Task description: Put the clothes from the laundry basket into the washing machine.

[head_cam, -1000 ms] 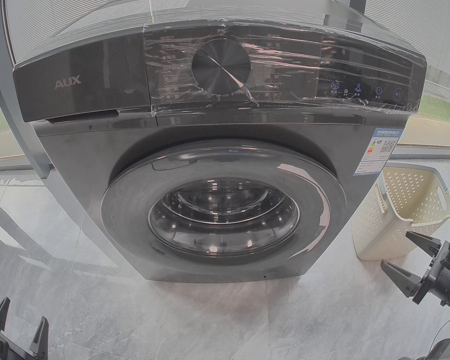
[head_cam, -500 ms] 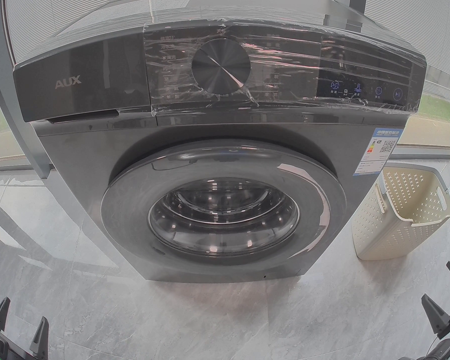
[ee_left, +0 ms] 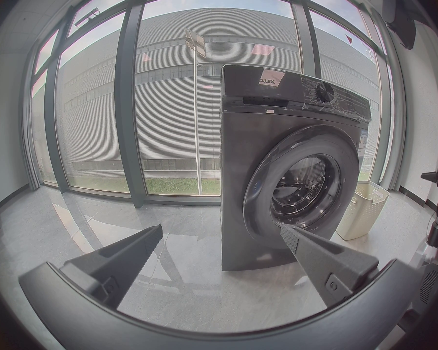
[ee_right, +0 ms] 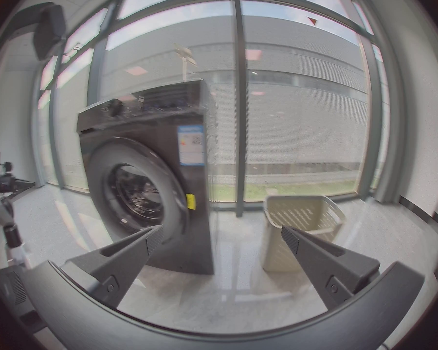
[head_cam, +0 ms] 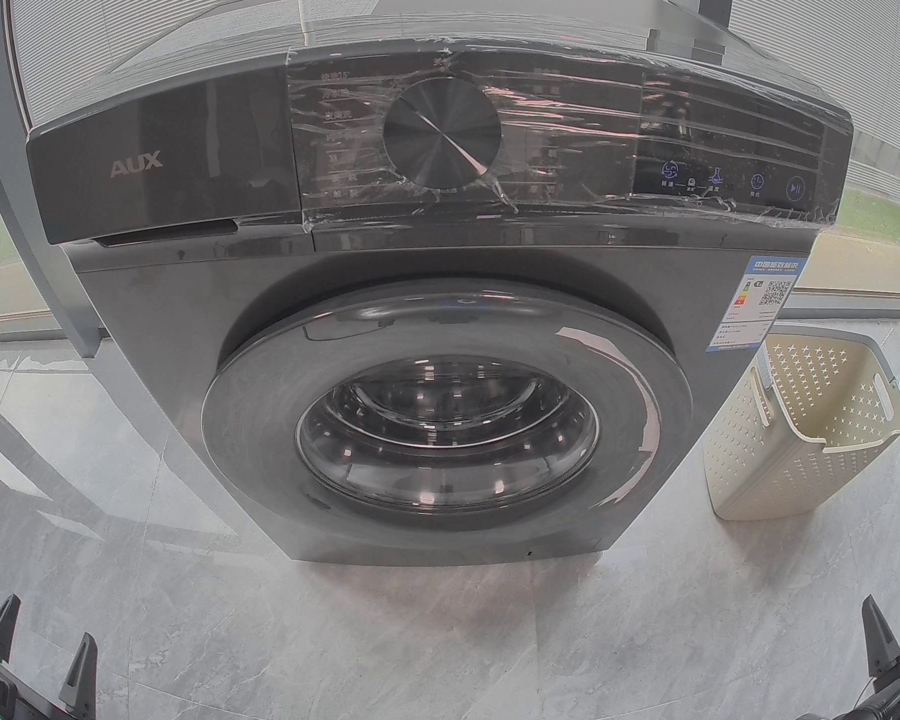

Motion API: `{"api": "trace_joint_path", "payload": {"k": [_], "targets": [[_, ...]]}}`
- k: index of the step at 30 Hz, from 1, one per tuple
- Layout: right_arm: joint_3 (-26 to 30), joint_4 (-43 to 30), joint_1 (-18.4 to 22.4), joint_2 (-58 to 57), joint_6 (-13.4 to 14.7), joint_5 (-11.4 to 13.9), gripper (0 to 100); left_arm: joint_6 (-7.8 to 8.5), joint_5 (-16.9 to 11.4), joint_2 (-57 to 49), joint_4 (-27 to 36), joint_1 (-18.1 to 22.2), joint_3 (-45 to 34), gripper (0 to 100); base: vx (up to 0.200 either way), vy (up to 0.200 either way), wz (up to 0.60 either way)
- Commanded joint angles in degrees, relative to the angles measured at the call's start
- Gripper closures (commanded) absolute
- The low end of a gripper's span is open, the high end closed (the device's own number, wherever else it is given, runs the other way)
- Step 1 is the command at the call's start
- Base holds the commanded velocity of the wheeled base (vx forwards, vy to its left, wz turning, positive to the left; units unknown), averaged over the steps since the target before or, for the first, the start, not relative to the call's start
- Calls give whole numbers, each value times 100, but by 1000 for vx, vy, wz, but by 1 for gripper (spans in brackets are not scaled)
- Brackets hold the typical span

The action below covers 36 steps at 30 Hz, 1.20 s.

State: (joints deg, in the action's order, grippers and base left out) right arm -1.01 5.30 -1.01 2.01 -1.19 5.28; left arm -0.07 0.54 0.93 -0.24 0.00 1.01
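The laundry basket (head_cam: 805, 422) stands at the frame's right, just beside the washing machine (head_cam: 440, 352). The right gripper (head_cam: 897, 578), low at the right edge, lies nearer it than the left gripper (head_cam: 48, 624) at lower left. Both pairs of fingers are spread, empty.

The washing machine (head_cam: 160, 312) has a dark grey, metal-looking body with a smooth satin sheen. Its door (head_cam: 260, 422) is a glossy ring around a clear, reflective window (head_cam: 448, 452), and the drum (head_cam: 440, 397) behind looks like shiny metal. Crinkled transparent plastic film (head_cam: 570, 122) wraps part of the machine's glossy top panel (head_cam: 160, 167), over a brushed-looking dial (head_cam: 442, 132). A paper-like label (head_cam: 760, 302) sticks to its front. Beside the machine, the laundry basket (head_cam: 770, 462) is matt cream perforated plastic. Under the machine, the floor (head_cam: 390, 632) is polished, glossy grey stone-look tile.
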Motion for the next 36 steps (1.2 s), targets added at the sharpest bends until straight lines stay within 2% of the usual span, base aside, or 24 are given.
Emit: {"api": "trace_joint_path", "payload": {"k": [1, 13, 22, 36], "targets": [[101, -478, 57, -201, 348, -686, 0, -54, 17, -93, 7, 0, -92, 0, 0, 0, 0], [101, -478, 31, -201, 339, -686, 0, -72, 25, -93, -2, 0, -92, 0, 0, 0, 0], [101, -504, 57, -201, 102, -537, 0, -63, 17, -93, -2, 0, -92, 0, 0, 0, 0], [101, -504, 57, -201, 137, -563, 0, -37, 17, -93, -2, 0, -92, 0, 0, 0, 0]]}}
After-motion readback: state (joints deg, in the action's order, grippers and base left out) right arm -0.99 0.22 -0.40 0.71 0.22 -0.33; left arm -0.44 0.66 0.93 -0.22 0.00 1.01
